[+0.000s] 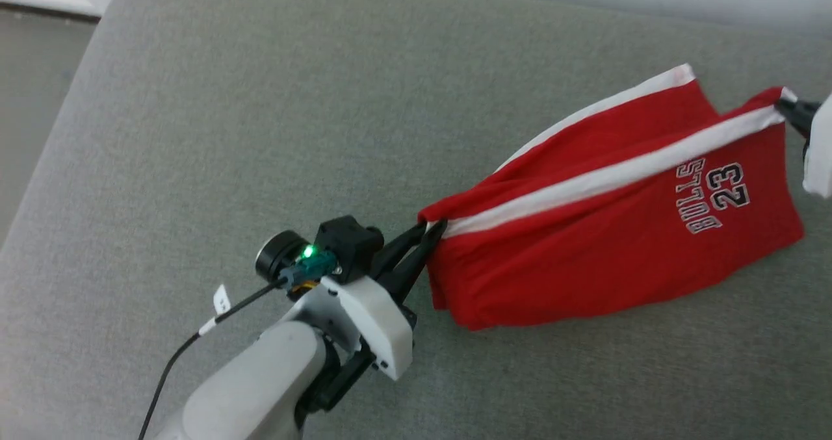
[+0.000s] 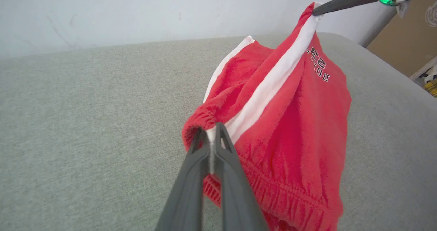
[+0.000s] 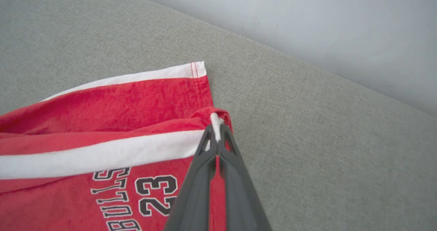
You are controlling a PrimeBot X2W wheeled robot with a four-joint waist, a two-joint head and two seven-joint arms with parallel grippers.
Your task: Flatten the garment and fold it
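**Shorts strung between both end effectors, stripe edge taut**

Lay right of centre on grey padded surface [image 1: 195, 134]: garment [image 1: 617, 245], red shorts. Raised along one side seam and sagged from there to the padding. Bunched and doubled, not flat yet.

L end effector [image 1: 432, 229]: shut tight on waistband end of white side stripe [image 1: 617, 175], at near-left end of cloth. R end effector [image 1: 783, 107]: shut the same way on hem corner of same stripe, at far-right end. Nothing but fabric between the fingers on either side.

Key relation: long axis along that stripe, near-left to far-right, w/ one end effector at each end. No arm nearer overall; L for waistband, R for hem. Bulk of fabric on near side of that line. Second leg, w/ own white trim, on far side.

Judged: flatten step under way, fold not begun. Next move prob. calls for both ends carried together, line kept taut, then lowered to spread the sagging panel w/o tucking it under. Risk: thin cloth slipping out of such small pinches.

Writing read: "BULLS" [image 3: 116, 200] beside "23" [image 3: 155, 195], dark w/ white outline, on leg near hem at R end. Seen turned sideways in head view. No other label legible.
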